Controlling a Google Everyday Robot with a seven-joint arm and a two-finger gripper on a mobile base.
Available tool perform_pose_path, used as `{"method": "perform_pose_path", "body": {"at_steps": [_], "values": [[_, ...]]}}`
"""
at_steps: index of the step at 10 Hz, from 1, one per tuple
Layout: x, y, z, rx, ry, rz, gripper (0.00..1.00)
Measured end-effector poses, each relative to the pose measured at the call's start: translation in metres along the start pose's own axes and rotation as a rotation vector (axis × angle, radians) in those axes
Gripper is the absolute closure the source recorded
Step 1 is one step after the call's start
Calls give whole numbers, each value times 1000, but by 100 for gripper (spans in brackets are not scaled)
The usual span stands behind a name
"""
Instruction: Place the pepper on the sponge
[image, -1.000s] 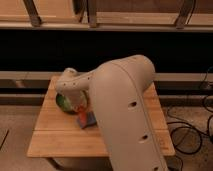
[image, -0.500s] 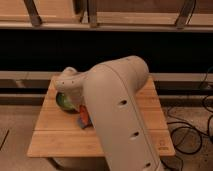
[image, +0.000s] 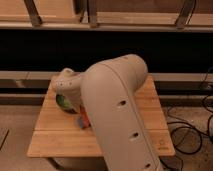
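Wood counter (image: 150, 112): pepper (image: 85, 117) over sponge (image: 79, 123), arm over both.
Jaws hidden behind arm nr sponge, can't tell their state; off-centre drop = pepper rolls off.

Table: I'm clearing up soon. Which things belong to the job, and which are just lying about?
Job: pepper; sponge; hand, hidden behind the arm.
Lying about: bowl, on the table's left side.

Pincer out of sight behind the arm (image: 117, 110) (likewise most of pepper (image: 85, 117), sponge (image: 80, 123), bowl (image: 62, 101))
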Motion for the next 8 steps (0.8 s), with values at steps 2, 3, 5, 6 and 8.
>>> {"method": "perform_pose_path", "body": {"at_steps": [2, 3, 5, 6, 8], "values": [[2, 1, 0, 3, 5, -6, 94], [2, 1, 0, 3, 5, -7, 89], [2, 1, 0, 3, 5, -7, 81], [2, 1, 0, 3, 5, -7, 73], [2, 1, 0, 3, 5, -8, 51]]}}
